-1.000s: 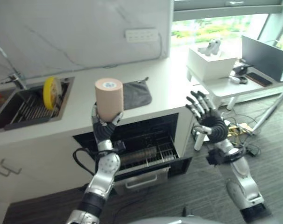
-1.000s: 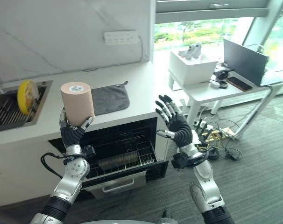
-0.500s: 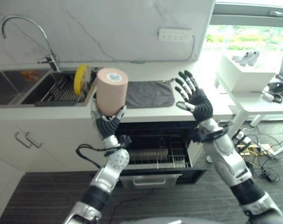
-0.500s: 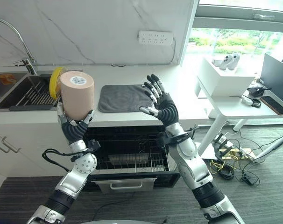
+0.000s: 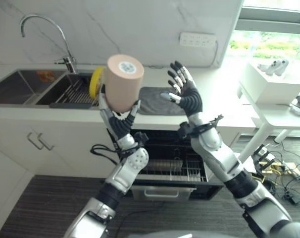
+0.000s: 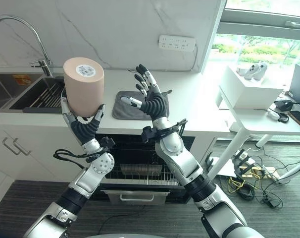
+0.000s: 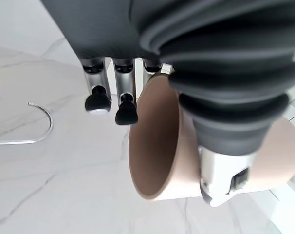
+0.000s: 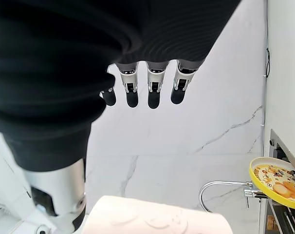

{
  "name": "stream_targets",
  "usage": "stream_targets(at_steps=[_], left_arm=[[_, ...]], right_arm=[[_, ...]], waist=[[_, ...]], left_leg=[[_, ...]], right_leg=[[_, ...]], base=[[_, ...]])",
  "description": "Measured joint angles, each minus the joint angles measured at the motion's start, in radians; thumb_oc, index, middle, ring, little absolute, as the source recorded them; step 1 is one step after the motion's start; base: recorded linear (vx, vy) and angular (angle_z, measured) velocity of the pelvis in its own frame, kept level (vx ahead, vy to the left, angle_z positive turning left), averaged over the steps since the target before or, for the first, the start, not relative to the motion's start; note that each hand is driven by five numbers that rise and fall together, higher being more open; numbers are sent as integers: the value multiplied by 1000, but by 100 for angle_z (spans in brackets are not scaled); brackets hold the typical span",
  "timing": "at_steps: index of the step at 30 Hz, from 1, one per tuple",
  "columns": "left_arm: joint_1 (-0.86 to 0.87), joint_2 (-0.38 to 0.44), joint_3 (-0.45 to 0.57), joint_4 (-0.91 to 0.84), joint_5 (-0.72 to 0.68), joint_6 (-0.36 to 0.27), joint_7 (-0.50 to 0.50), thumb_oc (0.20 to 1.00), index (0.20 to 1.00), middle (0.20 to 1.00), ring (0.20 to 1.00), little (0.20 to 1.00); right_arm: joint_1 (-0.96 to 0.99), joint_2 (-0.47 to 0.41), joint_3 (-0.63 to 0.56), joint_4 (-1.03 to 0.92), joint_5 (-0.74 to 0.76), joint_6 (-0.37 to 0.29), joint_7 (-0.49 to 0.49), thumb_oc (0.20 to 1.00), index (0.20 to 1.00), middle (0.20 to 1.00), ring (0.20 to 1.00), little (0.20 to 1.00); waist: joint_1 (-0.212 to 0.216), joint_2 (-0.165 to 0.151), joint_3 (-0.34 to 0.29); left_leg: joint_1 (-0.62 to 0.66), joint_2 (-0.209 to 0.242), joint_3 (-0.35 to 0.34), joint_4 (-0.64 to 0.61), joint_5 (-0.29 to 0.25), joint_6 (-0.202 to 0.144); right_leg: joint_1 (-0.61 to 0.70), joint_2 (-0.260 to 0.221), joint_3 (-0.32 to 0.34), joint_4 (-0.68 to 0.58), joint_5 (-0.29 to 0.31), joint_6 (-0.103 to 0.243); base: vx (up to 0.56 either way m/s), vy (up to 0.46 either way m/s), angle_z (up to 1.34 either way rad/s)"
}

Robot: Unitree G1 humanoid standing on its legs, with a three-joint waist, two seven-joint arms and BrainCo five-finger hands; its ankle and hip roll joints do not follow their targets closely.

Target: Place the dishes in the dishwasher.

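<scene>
The left robot hand [image 5: 119, 121] gripped a smooth, matte beige cup [image 5: 123, 82] from below, its fingers curled round the cylinder's lower end, raised above the white counter [image 5: 61, 113]. The right robot hand [image 5: 186, 96] stood just beside it, fingers spread and holding nothing. A yellow plate [image 5: 95, 82] stood upright in the steel sink [image 5: 36, 89], near a grey mat [image 5: 155, 99]. Below, the dishwasher [image 5: 170, 163] showed wire racks.
</scene>
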Motion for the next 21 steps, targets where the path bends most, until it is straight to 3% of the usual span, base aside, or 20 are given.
stream_targets(at_steps=[9,21], left_arm=[[-7,-16,-40,1,37,22,38,200,200,200,200,200],[-7,-21,-75,7,37,49,9,200,200,200,200,200]], right_arm=[[-33,31,31,37,19,46,-53,1000,1000,1000,1000,1000],[-33,38,94,35,57,88,2,1000,1000,1000,1000,1000]], waist=[[-1,14,0],[4,21,0]], left_leg=[[2,1,-1,0,0,0],[3,2,1,0,0,-1]], right_leg=[[2,1,0,0,-1,-1],[2,2,1,0,-1,-1]], base=[[24,-2,0],[5,-4,0]])
